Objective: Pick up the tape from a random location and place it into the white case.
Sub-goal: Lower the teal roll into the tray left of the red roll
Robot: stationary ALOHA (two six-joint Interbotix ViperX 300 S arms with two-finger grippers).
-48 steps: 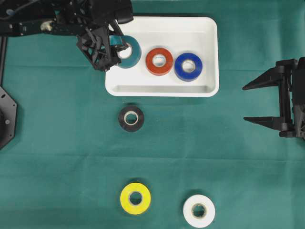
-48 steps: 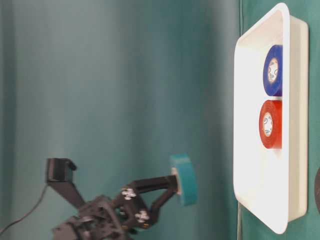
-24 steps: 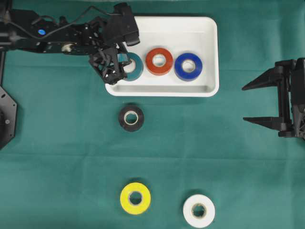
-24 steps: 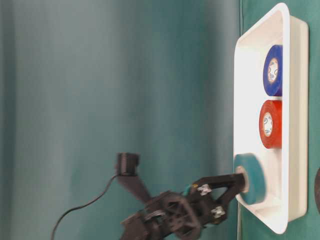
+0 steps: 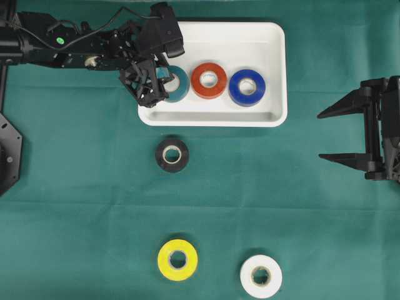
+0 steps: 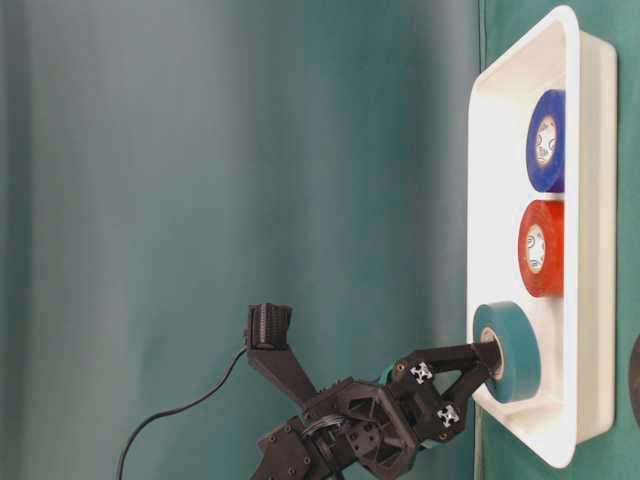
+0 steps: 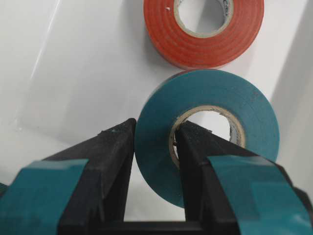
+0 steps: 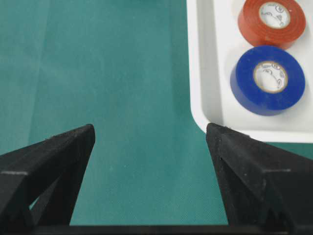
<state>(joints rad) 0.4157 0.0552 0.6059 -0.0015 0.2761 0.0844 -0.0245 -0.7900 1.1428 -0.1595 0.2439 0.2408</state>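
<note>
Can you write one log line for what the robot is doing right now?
left gripper: shut on teal tape roll | teal tape roll: inside white plastic case | right gripper: open, idle

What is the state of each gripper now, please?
Left gripper: closed on the teal tape, one finger through its hole, inside the white case.
Right gripper: open, holding nothing.

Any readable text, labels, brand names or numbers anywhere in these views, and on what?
No legible text anywhere.
Blue tape: dark marks printed inside the core, too small and blurred to read.
Red tape: the same kind of core marks, unreadable.
Teal tape, white case, both arms: no lettering visible.
</note>
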